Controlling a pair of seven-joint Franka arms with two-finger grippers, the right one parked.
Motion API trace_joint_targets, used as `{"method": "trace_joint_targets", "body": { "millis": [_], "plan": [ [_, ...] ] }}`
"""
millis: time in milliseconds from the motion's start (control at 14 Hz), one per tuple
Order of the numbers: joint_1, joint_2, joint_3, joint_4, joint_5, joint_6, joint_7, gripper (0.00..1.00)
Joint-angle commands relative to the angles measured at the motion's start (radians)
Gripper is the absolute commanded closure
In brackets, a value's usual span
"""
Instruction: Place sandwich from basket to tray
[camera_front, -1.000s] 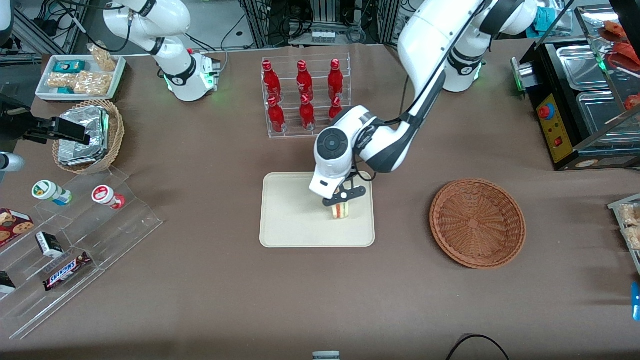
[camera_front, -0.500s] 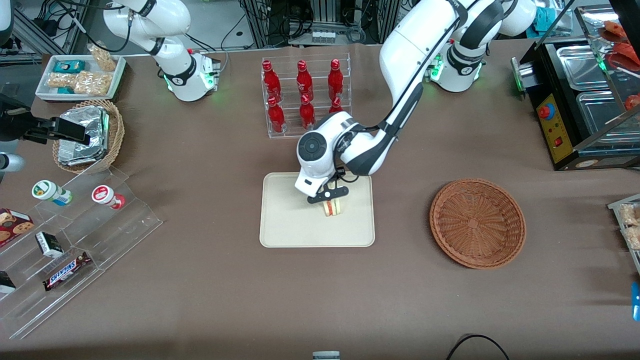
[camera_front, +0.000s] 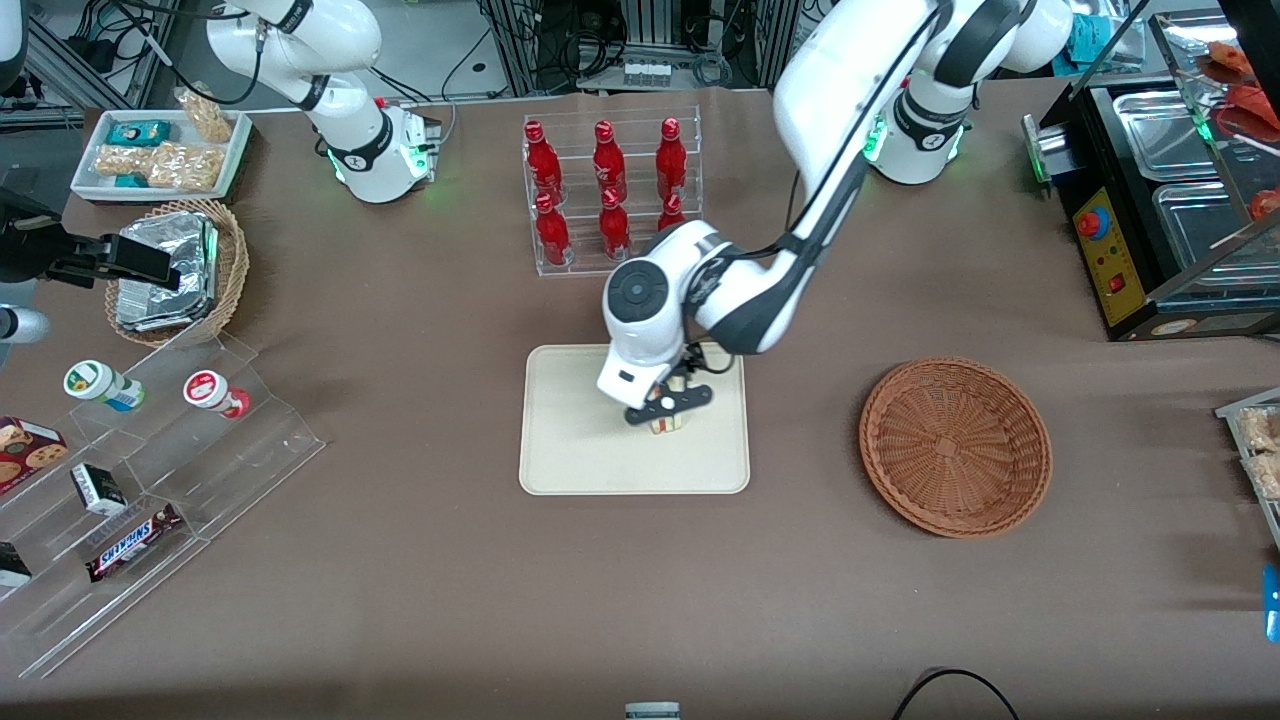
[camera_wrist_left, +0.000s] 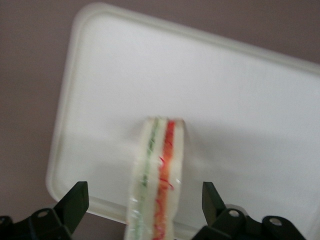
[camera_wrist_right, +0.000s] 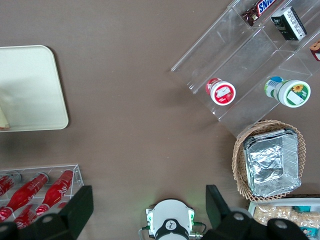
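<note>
The sandwich (camera_front: 668, 424) stands on edge on the tray (camera_front: 570, 440), near the tray's middle, its red, orange and green filling layers facing up in the left wrist view (camera_wrist_left: 157, 170). The gripper (camera_front: 668, 408) hangs just above it, jaws spread wide with a clear gap between each finger (camera_wrist_left: 75, 202) and the bread, so nothing is gripped. The wicker basket (camera_front: 955, 446) lies on the tabletop (camera_front: 400, 560), well apart from the tray toward the working arm's end.

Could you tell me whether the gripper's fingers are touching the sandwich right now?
Apart. The left wrist view shows the gripper open, tray visible between each finger and the sandwich.
</note>
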Motion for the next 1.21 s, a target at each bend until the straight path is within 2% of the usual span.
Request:
{"method": "trace_joint_targets", "body": {
  "millis": [0, 214, 429, 571, 786, 1000, 1143],
  "plan": [
    [0.103, -0.167, 0.009, -0.049, -0.006, -0.154, 0.095, 0.0],
    [0.258, -0.351, 0.01, -0.136, -0.072, -0.319, 0.358, 0.0],
    [0.454, -0.477, 0.012, -0.139, -0.074, -0.528, 0.616, 0.0],
    [0.525, -0.546, 0.013, -0.141, -0.069, -0.622, 0.666, 0.0],
    [0.569, -0.608, 0.013, -0.133, -0.066, -0.715, 0.675, 0.0],
    [0.59, -0.616, 0.015, -0.098, -0.06, -0.74, 0.674, 0.0],
    [0.651, -0.616, 0.006, -0.081, -0.068, -0.731, 0.674, 0.0]
  ]
}}
